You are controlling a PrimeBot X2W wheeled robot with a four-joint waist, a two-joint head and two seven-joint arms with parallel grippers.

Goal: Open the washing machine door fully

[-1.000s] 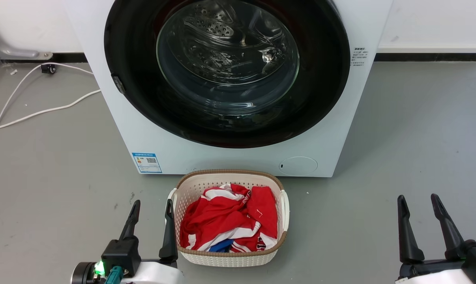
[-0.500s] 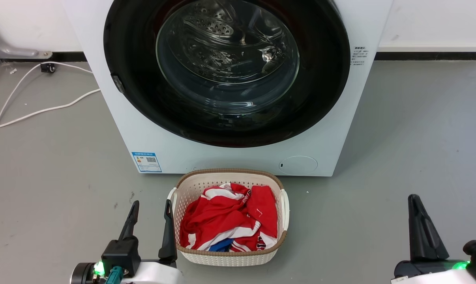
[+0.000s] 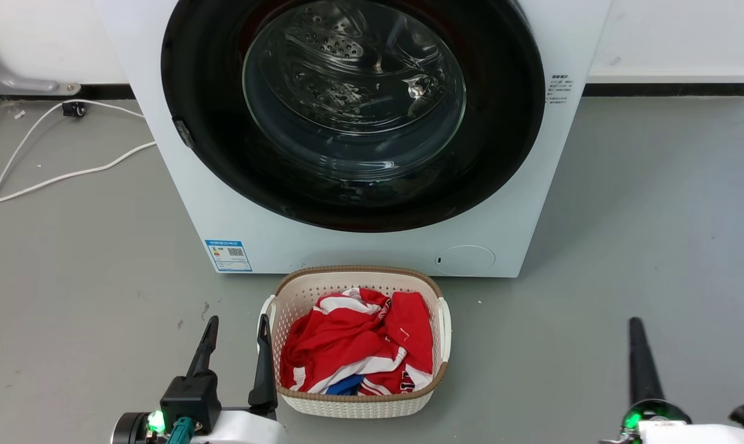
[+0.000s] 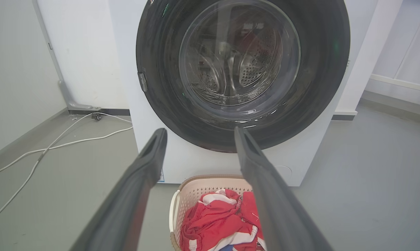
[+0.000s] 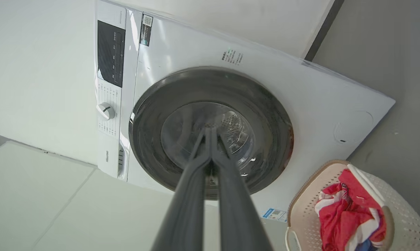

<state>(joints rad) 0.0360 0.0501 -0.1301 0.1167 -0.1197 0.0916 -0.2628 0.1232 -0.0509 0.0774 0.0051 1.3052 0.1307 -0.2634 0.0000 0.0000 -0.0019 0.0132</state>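
Though apart, door [image 3: 353,105] beyond end effector [image 3: 238,319]

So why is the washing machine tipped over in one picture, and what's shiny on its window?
Right wrist view: the camera is tilted with its arm, so the white box-shaped washing machine looks tipped; head view: the shine is glare on the clear glass of the large round glossy black door; left wrist view: the left gripper looks blurry.

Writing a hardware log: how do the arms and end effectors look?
The left end effector and right end effector each have two long tapering dark fingers, a black base and a green light. Forearms are white; the left carries a teal connector.
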